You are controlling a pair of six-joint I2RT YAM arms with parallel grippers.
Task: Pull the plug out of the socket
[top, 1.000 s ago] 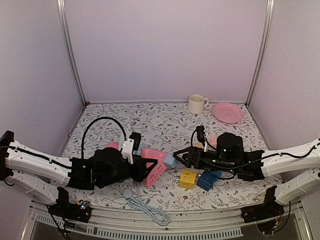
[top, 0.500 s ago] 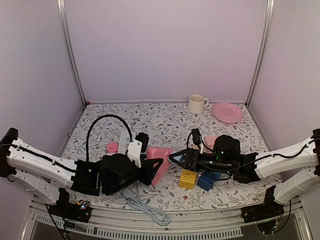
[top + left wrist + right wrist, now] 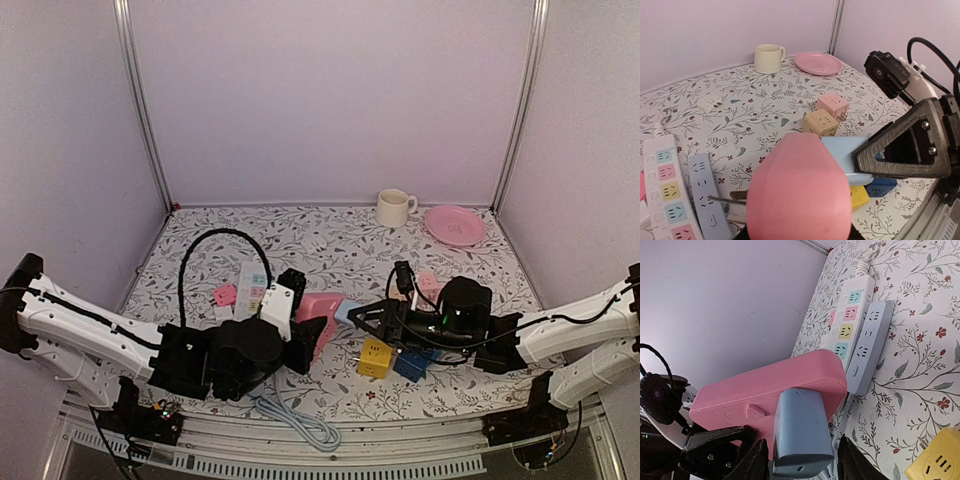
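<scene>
Right wrist view: blue plug juts from pink socket, gripped by left hand, into my right hand; clamping unclear.

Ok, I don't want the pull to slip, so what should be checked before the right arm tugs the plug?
1. Grip of left hand on pink plastic power strip: ok.
2. Strip raised off flowered table: ok.
3. The light blue boxy plug seated in strip, not yet out: ok.
4. Fingers of right hand flanking plug on both sides: ok.
5. Firm clamp on plug: cannot tell.
</scene>
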